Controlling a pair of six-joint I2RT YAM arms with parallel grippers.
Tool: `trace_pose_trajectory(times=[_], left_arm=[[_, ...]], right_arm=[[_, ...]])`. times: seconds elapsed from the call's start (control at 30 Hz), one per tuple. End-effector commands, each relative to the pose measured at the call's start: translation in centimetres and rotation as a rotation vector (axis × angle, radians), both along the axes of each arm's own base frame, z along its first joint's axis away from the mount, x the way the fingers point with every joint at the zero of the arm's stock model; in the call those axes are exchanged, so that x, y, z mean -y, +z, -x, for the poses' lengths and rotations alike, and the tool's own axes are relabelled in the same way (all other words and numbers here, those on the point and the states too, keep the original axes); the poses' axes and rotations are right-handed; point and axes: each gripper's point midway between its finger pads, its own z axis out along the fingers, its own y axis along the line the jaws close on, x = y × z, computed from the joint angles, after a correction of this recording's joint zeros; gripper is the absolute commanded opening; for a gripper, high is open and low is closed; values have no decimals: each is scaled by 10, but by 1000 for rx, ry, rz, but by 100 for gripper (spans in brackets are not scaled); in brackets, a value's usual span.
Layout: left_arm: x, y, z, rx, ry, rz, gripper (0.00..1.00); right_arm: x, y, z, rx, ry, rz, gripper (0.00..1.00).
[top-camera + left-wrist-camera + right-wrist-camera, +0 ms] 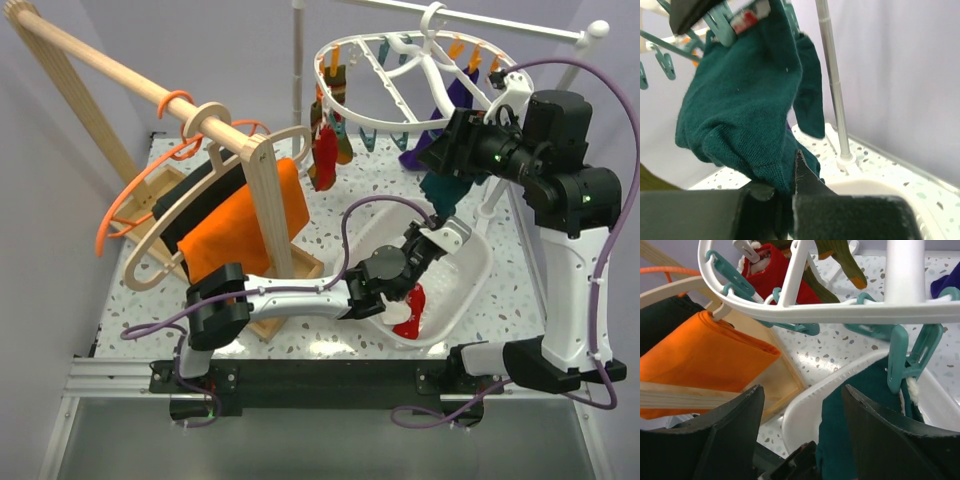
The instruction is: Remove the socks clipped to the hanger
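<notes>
Top view: left fingers (434,222) reached over the white tub (470,285), clenched on the lower end of the green sock (437,187) hanging from the hanger (385,95). Right fingers (440,152) were up at the hanger's rim. A red sock (411,312) lay in the tub.

Left wrist view: left fingers (812,192) pinched the green sock (740,110) at its bottom edge. The sock hung rumpled from a teal clip (720,30) above.

Right wrist view: right fingers (735,435) were spread wide, grasping nothing. The green sock (850,440) was just inside one finger, under the clip (902,357).
</notes>
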Motion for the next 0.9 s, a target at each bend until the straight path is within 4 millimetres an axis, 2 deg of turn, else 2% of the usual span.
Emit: trace_pose_trajectory(times=[0.0,0.17,0.33,0.43,0.57,0.73,0.87], left_arm=[[-6,0,-1,-31,-8,20,0],[-6,2,2,-34,-28,15,0],[-9,4,5,-38,-46,17,0],[-10,4,7,-42,-58,15,0],[-12,7,11,-47,-73,27,0],[-15,12,15,-56,-95,42,0],[-17,17,18,-62,-111,53,0]], right_arm=[[16,5,11,33,-52,65,69],[39,13,18,74,-147,136,71],[66,15,10,93,-273,226,69],[67,19,2,101,-285,233,68],[58,17,-13,94,-246,227,64],[43,18,-18,114,-171,200,62],[39,17,-21,123,-154,188,61]])
